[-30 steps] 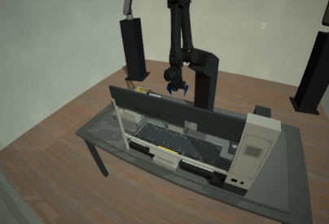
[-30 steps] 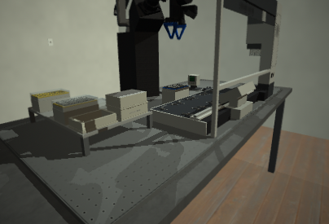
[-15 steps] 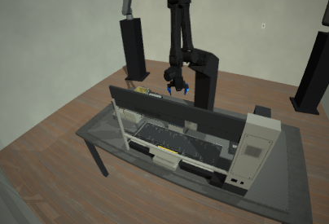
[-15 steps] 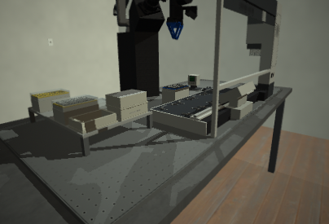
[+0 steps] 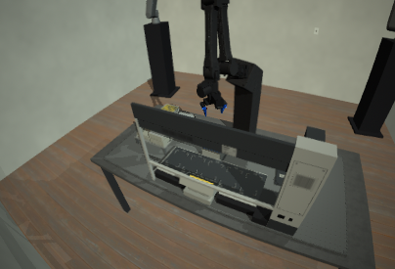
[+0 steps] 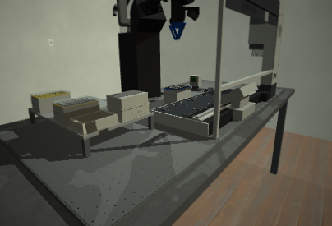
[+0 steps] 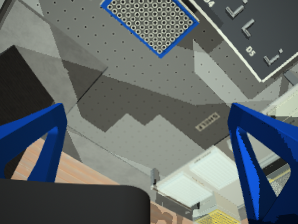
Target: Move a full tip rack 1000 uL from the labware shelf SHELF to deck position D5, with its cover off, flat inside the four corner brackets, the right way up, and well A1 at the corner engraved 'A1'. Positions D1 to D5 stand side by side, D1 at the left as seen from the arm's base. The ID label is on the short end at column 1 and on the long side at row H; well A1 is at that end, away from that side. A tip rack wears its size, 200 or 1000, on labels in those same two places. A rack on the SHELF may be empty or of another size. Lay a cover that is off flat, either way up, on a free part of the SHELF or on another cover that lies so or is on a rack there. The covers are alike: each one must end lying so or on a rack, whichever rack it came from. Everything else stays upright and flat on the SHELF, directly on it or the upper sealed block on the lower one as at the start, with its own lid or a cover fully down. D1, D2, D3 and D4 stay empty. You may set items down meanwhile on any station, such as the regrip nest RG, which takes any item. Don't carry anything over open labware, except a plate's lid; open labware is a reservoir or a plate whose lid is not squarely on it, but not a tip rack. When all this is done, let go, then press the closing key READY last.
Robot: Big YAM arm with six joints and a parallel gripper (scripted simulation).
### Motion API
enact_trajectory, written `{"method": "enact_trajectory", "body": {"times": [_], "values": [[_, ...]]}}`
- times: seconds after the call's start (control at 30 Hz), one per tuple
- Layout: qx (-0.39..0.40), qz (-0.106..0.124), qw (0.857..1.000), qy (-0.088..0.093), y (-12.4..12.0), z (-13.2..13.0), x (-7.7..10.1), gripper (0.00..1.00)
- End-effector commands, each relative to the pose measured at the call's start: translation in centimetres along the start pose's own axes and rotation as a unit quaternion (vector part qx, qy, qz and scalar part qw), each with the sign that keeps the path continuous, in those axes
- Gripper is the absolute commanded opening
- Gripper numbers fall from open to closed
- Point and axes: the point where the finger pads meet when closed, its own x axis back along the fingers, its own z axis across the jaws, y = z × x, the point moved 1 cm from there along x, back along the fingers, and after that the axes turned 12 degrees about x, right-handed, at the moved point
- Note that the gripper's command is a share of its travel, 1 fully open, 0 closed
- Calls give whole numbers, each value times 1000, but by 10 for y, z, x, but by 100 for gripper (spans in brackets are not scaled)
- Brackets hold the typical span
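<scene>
Blue jaws, wide apart, high above shelf racks (image 6: 76,107).

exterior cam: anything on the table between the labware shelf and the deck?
No labware: in the exterior view only bare perforated table top separates the shelf from the deck. The open gripper hangs high above, holding nothing.

From the side, my gripper (image 6: 177,30) hangs high above the table (image 6: 123,182), its blue fingers (image 6: 174,32) spread wide with nothing between them. Low at the left stands the shelf (image 6: 86,134), carrying a rack with a yellow top (image 6: 50,100), a grey-topped rack (image 6: 76,108), a shallow open tray (image 6: 94,121) and two pale blocks stacked (image 6: 127,104). To the right lies the dark deck (image 6: 189,109) (its corner brackets too small to make out), with another rack (image 6: 177,92) just behind it. A pale post (image 6: 219,58) rises at the deck's near edge.
</scene>
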Motion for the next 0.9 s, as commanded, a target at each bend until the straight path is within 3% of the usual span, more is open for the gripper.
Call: {"method": "enact_trajectory", "body": {"times": [0.0,0.4,0.87], "values": [[39,1,999,-13,-3,-3,2,100],[140,2,990,-10,-2,-5,1,100],[267,3,964,-9,-2,-4,1,100]]}}
